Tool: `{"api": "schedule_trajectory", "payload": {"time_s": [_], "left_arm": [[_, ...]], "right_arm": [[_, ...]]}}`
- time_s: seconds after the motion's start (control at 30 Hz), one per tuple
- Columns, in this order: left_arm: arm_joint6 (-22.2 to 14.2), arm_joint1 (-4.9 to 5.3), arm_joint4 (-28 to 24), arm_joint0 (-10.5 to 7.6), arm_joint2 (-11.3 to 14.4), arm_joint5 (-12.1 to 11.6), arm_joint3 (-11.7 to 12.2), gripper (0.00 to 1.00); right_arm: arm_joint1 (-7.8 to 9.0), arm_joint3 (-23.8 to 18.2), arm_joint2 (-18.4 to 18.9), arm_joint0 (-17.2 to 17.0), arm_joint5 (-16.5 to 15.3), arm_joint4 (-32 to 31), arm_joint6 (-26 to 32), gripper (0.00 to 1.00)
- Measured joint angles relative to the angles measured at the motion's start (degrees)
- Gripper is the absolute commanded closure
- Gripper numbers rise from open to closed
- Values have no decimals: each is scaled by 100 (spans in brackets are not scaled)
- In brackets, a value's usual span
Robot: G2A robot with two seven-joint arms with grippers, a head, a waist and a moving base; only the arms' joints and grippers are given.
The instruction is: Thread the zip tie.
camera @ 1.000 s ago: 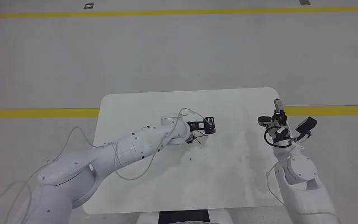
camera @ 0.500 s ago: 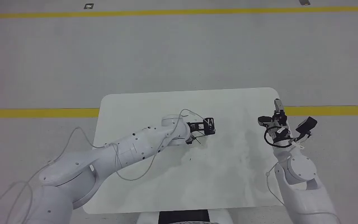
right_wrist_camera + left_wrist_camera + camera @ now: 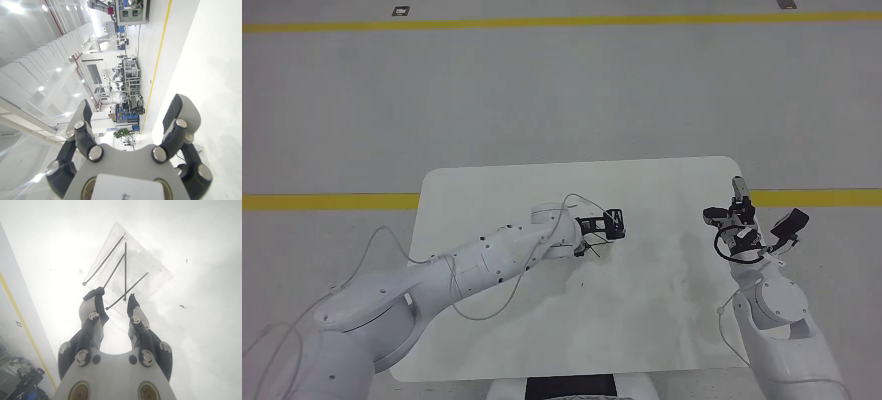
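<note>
Four ties (image 3: pixel 125 272) lie just ahead of open left end effector (image 3: pixel 115 293), long axes running away; right end effector (image 3: pixel 131 100) open, well apart.

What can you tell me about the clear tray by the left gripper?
The clear tray is a flat square, seemingly transparent plastic, with a smaller square outline inside. It lies on the white table, a corner toward the left gripper, which stands open at that corner. Four black zip ties lie across it, one poking past an edge.
</note>
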Motion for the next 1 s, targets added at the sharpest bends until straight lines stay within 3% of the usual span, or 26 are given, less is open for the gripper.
{"api": "schedule_trajectory", "payload": {"time_s": [0.23, 0.67, 1.0], "left_arm": [[12, -23, 5, 7, 0, 0, 47, 76], [119, -24, 67, -22, 0, 0, 75, 100], [134, -9, 81, -38, 0, 0, 53, 100]], "right_arm": [[0, 0, 0, 0, 0, 0, 0, 0], [0, 0, 0, 0, 0, 0, 0, 0], [0, 0, 0, 0, 0, 0, 0, 0]]}}
